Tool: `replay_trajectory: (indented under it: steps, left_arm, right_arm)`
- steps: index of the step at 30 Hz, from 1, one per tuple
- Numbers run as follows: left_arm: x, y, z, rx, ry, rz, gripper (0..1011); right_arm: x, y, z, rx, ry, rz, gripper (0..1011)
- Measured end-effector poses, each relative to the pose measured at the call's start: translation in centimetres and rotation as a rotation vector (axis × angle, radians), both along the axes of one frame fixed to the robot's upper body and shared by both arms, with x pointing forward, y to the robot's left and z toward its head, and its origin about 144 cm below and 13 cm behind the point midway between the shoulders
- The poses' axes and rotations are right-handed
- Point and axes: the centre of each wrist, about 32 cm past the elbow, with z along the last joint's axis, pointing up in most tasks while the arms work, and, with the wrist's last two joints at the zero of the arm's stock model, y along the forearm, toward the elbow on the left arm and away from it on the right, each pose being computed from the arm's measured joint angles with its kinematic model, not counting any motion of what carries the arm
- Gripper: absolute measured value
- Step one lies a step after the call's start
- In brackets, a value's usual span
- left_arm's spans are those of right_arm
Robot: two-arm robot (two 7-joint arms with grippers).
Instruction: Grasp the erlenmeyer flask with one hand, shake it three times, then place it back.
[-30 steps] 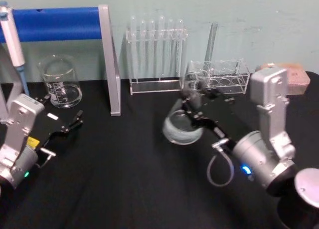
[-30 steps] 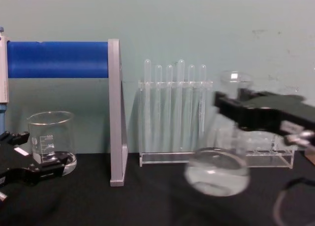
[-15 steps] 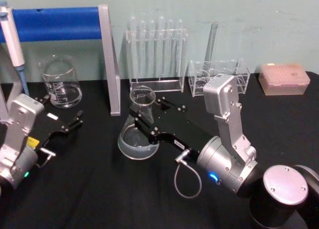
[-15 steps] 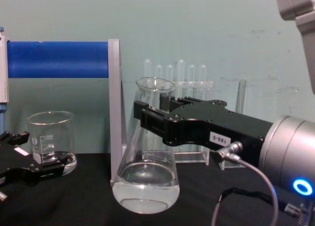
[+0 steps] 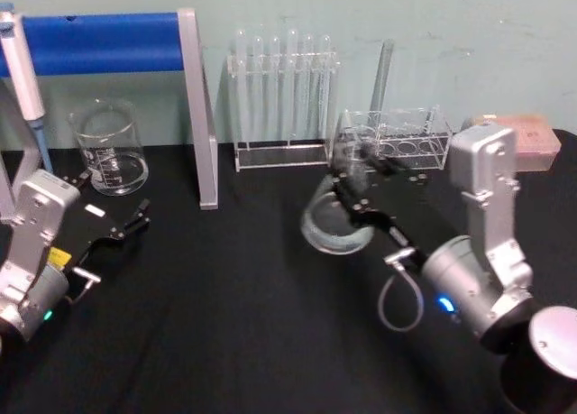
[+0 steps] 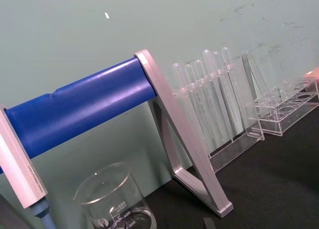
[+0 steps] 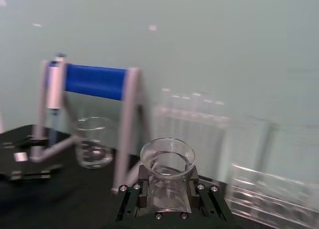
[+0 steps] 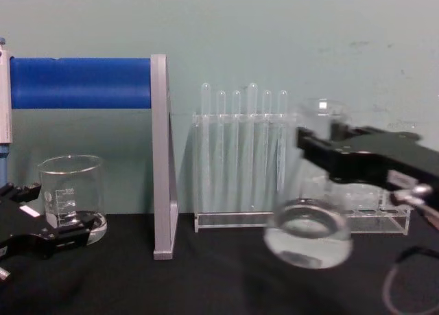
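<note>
My right end effector (image 5: 353,187) clamps the neck of the erlenmeyer flask (image 5: 335,223) and holds it tilted, clear of the desk (image 5: 225,324), just in front of the test-tube rack (image 5: 281,107). I judge the neck grip lets the liquid swirl safely. My left end effector (image 5: 126,226) rests well left of that rack, fingers apart.

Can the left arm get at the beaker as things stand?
Probably yes. The left gripper, jaws open, sits just in front of the beaker, with only tabletop between them. The stand's legs are off to either side, and the right gripper holds the flask well away.
</note>
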Motion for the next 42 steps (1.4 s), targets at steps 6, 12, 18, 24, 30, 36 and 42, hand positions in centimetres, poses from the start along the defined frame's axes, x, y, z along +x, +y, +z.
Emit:
replay_trajectory:
  steps: [6, 12, 18, 24, 30, 36, 42]
  left_arm:
    - [0.0, 0.0, 0.0, 0.000, 0.000, 0.000, 1001]
    - [0.0, 0.0, 0.0, 0.000, 0.000, 0.000, 1001]
    - [0.0, 0.0, 0.0, 0.000, 0.000, 0.000, 1001]
    - [0.0, 0.0, 0.0, 0.000, 0.000, 0.000, 1001]
    - [0.0, 0.0, 0.0, 0.000, 0.000, 0.000, 1001]
    - [0.0, 0.0, 0.0, 0.000, 0.000, 0.000, 1001]
    - [0.0, 0.0, 0.0, 0.000, 0.000, 0.000, 1001]
  right_arm:
    - [-0.7, -1.8, 0.1, -0.004, 0.004, -0.131, 453]
    - [-1.2, -2.9, 0.1, -0.005, 0.006, -0.211, 456]
    - [-1.2, -2.7, 0.2, -0.005, 0.008, -0.204, 456]
    - [-0.7, -1.4, 0.3, -0.004, 0.015, -0.116, 453]
    - [0.0, 1.0, 0.2, -0.002, 0.025, 0.035, 453]
    - [0.7, 3.0, 0.2, 0.006, 0.030, 0.164, 453]
    - [1.2, 4.1, 0.0, 0.013, 0.032, 0.233, 453]
